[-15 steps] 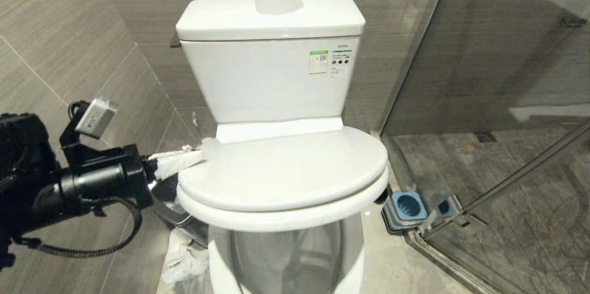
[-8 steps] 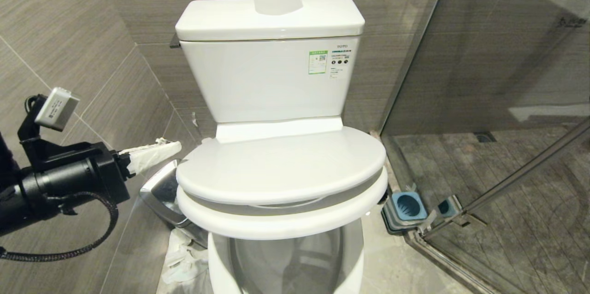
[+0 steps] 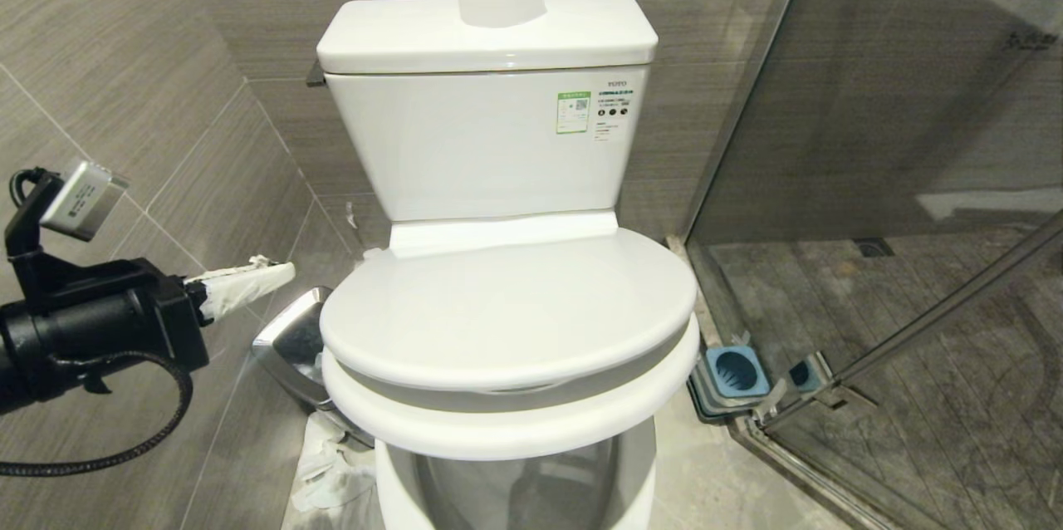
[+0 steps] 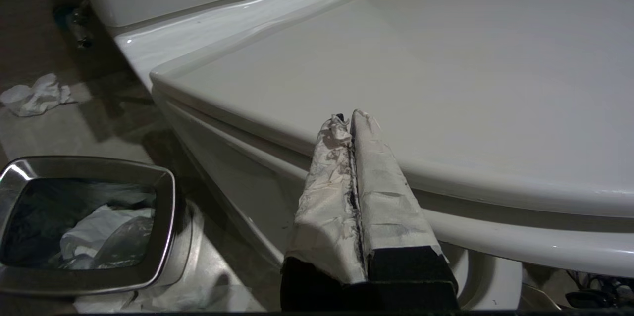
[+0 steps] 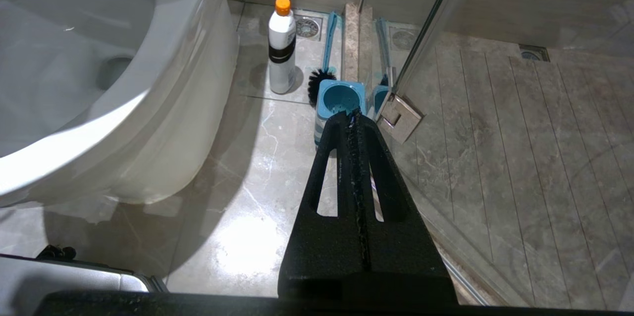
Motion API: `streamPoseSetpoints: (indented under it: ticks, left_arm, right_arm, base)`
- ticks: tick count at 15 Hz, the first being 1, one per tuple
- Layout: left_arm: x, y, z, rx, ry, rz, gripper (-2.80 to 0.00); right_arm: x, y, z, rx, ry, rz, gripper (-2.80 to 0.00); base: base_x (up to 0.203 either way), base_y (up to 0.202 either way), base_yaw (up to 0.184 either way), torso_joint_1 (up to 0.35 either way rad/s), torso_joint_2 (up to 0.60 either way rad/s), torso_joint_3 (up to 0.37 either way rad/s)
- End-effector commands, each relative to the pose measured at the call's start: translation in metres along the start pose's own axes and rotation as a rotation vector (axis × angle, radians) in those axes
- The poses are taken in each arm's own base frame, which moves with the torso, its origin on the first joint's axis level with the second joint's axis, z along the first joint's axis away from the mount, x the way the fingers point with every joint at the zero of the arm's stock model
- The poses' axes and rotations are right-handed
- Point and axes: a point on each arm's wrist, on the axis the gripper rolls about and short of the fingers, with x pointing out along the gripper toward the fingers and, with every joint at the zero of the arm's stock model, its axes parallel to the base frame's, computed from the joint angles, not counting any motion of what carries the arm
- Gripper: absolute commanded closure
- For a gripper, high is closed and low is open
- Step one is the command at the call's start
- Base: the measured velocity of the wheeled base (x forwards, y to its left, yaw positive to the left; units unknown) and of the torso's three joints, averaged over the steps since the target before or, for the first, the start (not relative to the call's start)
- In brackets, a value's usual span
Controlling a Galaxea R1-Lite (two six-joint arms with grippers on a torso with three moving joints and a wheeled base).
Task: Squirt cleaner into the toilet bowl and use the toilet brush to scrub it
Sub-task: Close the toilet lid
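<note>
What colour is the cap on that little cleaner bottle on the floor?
Orange. The cleaner is white with a dark band, seen best in the right wrist view.

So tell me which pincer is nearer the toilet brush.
Right. The right pincer hangs shut over the floor near the brush holder, where the toilet brush lies by the cleaner. The left pincer is to the left of the toilet bowl, above the waste bin.

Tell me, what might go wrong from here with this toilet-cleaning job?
The lid is only partly raised over the toilet bowl, so cleaner squirted now could land on the lid. The cleaner and toilet brush sit close together on the floor by the glass door; a reaching right hand could tip the bottle. The left hand, shut, hangs beside the lid above the waste bin.
</note>
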Motion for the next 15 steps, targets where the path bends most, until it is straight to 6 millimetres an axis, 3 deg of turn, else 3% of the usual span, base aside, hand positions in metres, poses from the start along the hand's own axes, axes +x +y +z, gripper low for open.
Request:
streamPoseSetpoints:
  ticks: [1,5,15]
  left_arm:
    - [0.002,0.002,-0.003,-0.007,0.012,0.02,0.0]
    - [0.007,0.002,-0.008,-0.037,0.053,0.058,0.0]
    - [0.02,-0.003,-0.016,-0.049,0.11,0.001,0.0]
  right_arm:
    - [0.0,0.0,0.0,0.0,0.0,0.001,0.0]
    - [0.0,0.0,0.0,-0.001,0.001,0.001,0.0]
    - [0.0,0.0,0.0,-0.001,0.001,0.002,0.0]
  base:
    - [0.0,0.0,0.0,0.0,0.0,0.0]
    - [0.0,0.0,0.0,0.001,0.0,0.026]
    - [0.0,0.0,0.0,0.002,0.0,0.165]
